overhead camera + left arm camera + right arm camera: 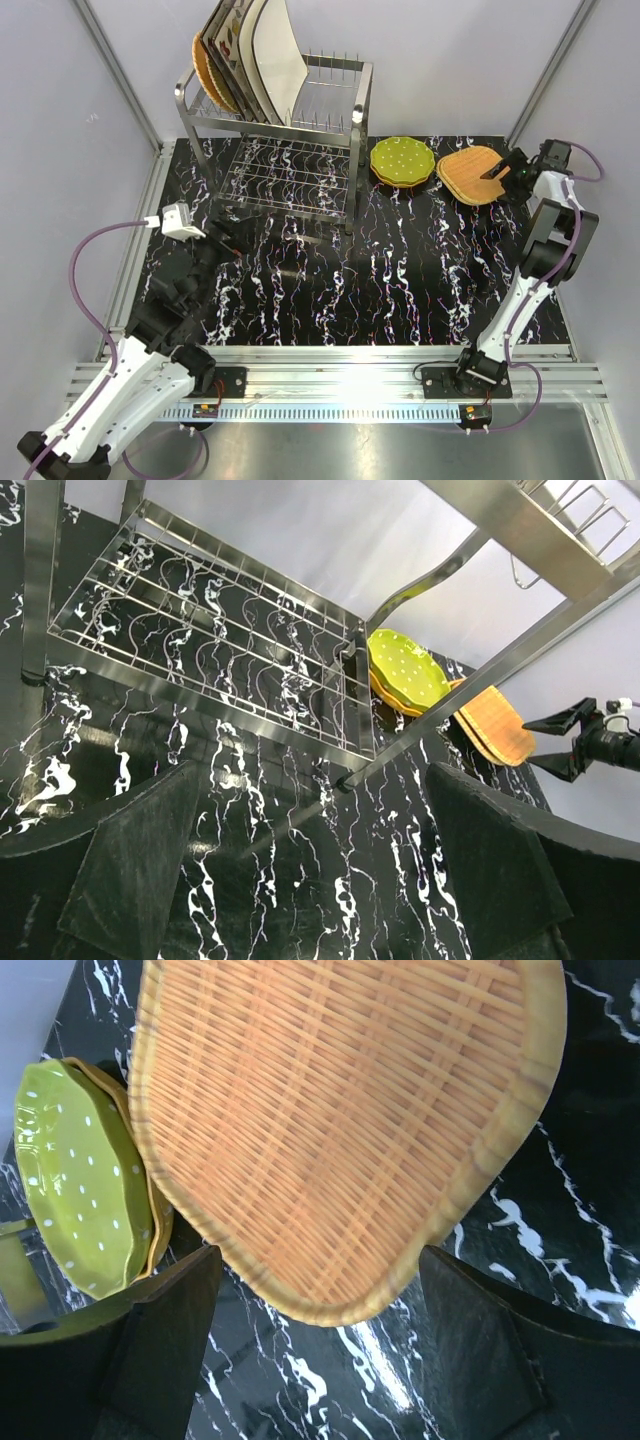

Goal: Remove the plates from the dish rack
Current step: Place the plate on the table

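The steel dish rack (360, 100) stands at the back left. In its top tier lean a wicker plate (205, 70) and square cream plates (272, 55). A green dotted plate (402, 160) lies on the table to the rack's right, stacked on another plate. Beside it lies a second wicker plate (468, 175). My right gripper (497, 172) hovers open at that plate's right edge. In the right wrist view the wicker plate's (350, 1120) corner lies ahead of the right gripper (320, 1360). My left gripper (230, 240) is open and empty, raised in front of the rack's lower shelf (200, 650).
The black marbled table (400, 280) is walled by grey panels at the back and sides. The rack's steel leg (40, 580) and a slanting bar (480, 680) cross the left wrist view. A metal rail (340, 365) runs along the near edge.
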{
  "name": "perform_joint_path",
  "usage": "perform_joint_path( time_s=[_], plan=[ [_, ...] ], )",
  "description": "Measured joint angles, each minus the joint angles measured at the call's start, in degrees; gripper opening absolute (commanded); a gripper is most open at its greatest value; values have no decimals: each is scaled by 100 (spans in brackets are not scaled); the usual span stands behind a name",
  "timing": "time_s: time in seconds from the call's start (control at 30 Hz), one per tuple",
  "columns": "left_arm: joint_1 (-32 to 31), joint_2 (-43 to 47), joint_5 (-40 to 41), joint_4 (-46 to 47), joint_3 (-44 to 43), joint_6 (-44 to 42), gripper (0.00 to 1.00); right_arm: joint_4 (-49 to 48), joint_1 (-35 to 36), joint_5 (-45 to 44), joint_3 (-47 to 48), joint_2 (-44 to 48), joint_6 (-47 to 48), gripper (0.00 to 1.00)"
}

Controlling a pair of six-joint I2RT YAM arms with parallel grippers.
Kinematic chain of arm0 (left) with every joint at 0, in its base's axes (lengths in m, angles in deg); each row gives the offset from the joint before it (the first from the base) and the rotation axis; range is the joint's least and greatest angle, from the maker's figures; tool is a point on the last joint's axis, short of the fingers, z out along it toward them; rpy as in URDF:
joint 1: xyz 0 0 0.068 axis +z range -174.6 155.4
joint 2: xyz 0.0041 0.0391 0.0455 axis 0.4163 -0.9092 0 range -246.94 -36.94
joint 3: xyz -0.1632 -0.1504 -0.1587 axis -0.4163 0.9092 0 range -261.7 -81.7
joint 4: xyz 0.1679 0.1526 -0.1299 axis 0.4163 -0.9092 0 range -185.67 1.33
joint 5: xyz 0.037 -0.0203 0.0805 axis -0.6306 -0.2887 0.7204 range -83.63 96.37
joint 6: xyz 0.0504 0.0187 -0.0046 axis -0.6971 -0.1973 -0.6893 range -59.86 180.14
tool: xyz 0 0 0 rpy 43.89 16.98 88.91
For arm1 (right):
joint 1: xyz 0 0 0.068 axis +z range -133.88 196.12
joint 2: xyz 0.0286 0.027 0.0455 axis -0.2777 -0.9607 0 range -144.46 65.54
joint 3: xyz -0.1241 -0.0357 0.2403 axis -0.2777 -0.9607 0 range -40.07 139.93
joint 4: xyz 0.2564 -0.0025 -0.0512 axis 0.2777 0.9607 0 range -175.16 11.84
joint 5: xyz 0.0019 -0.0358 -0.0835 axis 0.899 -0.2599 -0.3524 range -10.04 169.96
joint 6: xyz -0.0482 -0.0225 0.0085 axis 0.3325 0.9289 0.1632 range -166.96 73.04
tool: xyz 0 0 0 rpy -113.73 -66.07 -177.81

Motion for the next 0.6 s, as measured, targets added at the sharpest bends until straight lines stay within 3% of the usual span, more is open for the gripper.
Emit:
perform_joint_path(
  time_s=[0.6],
  plan=[
    [4,-442,0,-66,-245,-74,99,-42,238,221,555,-295,280,91]
  ],
)
